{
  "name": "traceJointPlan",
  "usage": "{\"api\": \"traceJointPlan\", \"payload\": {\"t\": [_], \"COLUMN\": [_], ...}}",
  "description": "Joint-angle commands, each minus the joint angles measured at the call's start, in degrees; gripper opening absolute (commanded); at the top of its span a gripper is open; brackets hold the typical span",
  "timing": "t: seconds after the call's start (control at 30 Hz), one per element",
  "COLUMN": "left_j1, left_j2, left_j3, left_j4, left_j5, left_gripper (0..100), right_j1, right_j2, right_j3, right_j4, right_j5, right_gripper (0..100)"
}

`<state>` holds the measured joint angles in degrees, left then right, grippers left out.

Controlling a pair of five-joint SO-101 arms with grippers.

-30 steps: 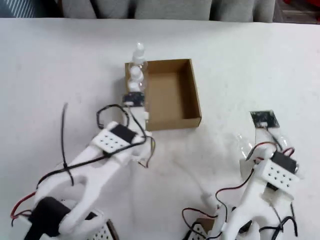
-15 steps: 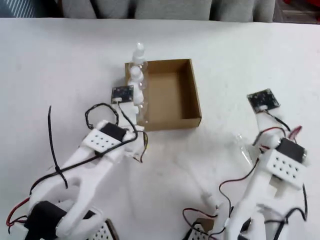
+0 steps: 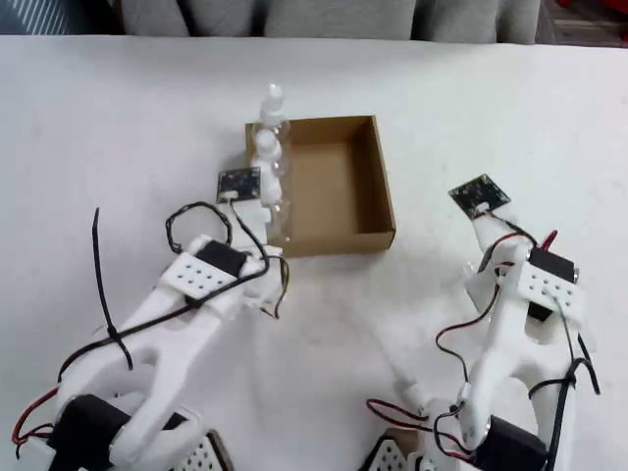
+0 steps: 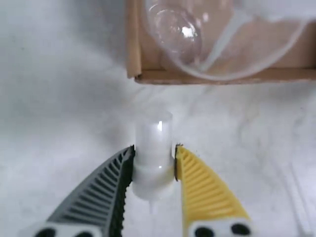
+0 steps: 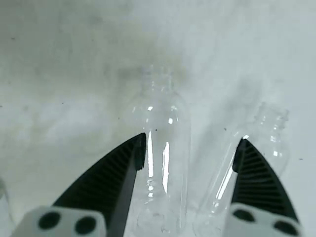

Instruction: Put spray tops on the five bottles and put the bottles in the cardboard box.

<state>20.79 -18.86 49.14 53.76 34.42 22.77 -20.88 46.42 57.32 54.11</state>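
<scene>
Your left gripper (image 4: 153,148) is closed to a narrow gap on a white spray top (image 4: 154,160), grey and yellow fingers pressing its two sides. It holds the top upright above the table (image 4: 59,89), just short of a corner of the cardboard box (image 4: 217,76). A clear bottle (image 4: 222,34) sits inside that corner. From above, note three capped bottles (image 3: 267,147) in a row along the box wall nearest this arm. Your right gripper (image 5: 190,144) is spread wide and holds nothing. One uncapped bottle (image 5: 160,163) lies between its black fingers. A second bottle (image 5: 269,131) lies beside it, partly behind one finger.
</scene>
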Motion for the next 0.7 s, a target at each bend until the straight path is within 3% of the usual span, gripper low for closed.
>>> {"api": "traceJointPlan", "payload": {"t": [0.0, 0.67], "left_j1": [-0.66, -0.66], "left_j2": [-2.68, -2.68], "left_j3": [-0.26, -0.18], "left_j4": [-1.14, -1.93], "left_j5": [-0.70, -0.70], "left_gripper": [2, 2], "right_j1": [-0.31, -0.84], "right_j2": [2.95, 4.70], "right_j3": [-0.53, -0.88], "right_j4": [-0.75, -0.75], "right_j5": [3.78, 4.75], "right_gripper": [25.9, 25.9]}}
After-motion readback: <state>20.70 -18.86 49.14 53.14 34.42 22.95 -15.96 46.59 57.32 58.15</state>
